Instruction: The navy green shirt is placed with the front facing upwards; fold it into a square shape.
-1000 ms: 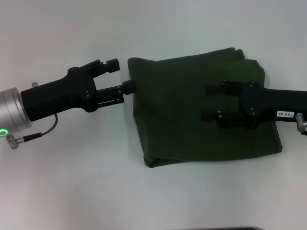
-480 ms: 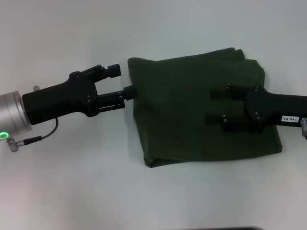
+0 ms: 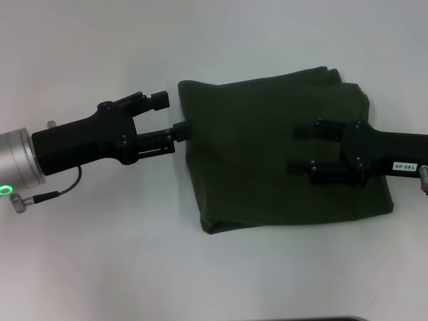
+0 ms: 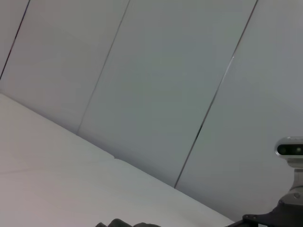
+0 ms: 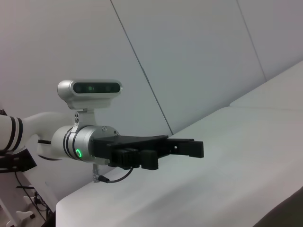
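The shirt (image 3: pixel 281 157) lay folded, nearly square, on the table (image 3: pixel 100 267). The left gripper (image 3: pixel 170 115) was spread at its left edge, the right gripper (image 3: pixel 299 148) spread above the cloth, both empty. Crooked edges should be squared gently.

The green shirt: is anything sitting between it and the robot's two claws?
Nothing visible. The left gripper, open, has one fingertip at the edge of the folded navy green shirt; the right gripper, also open, is over the cloth. Only bare white table surrounds it.
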Tool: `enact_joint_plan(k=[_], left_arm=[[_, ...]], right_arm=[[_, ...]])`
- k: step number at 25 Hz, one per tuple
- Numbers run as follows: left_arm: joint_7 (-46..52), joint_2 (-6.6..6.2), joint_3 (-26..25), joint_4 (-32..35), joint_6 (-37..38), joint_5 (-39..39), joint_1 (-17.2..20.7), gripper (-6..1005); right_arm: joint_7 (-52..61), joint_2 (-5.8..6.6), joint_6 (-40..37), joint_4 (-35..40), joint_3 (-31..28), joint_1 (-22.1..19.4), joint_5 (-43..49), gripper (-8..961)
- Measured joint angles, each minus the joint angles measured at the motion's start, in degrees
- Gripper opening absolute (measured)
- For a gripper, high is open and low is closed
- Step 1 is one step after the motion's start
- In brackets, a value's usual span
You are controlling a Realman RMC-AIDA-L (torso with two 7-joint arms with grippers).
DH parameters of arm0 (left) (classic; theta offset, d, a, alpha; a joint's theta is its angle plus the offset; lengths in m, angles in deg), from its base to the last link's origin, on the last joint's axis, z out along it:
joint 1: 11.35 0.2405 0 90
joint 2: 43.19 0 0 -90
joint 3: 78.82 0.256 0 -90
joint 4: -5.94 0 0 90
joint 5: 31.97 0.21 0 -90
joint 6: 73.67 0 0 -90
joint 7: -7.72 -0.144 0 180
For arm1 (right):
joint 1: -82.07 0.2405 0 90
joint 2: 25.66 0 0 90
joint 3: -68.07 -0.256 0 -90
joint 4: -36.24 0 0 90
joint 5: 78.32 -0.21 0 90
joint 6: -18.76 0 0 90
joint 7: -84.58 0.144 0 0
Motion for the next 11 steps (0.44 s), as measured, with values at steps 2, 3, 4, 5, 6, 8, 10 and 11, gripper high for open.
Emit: enact_joint_plan(k=[2,3,4,5,6,8,10,11], left_arm=[[0.0,0.04,0.0,0.0,0.03,0.27,0.0,895],[0.0,0.06,0.0,0.0,0.05,0.33,0.0,895],[0.0,0.09,0.0,0.0,0.07,0.34,0.0,895],[0.0,0.11,0.0,0.0,0.09,0.34,0.0,895],[0.0,0.13,0.0,0.0,0.11,0.35,0.0,895],[0.0,0.13,0.0,0.0,0.12,0.39,0.0,895],[0.0,0.14,0.0,0.01,0.13,0.41,0.0,895],[0.0,0.14,0.0,0.0,0.14,0.42,0.0,895]], right_arm=[[0.01,0.0,0.0,0.0,0.0,0.0,-0.07,875],[0.01,0.0,0.0,0.0,0.0,0.0,-0.12,874],[0.02,0.0,0.0,0.0,0.0,0.0,-0.14,874],[0.02,0.0,0.0,-0.02,0.0,0.01,-0.17,874],[0.02,0.0,0.0,-0.05,0.0,0.0,-0.19,874],[0.02,0.0,0.0,-0.07,0.0,0.01,-0.19,874],[0.06,0.0,0.0,-0.09,0.0,0.01,-0.18,874],[0.09,0.0,0.0,-0.09,0.0,0.01,-0.17,874]])
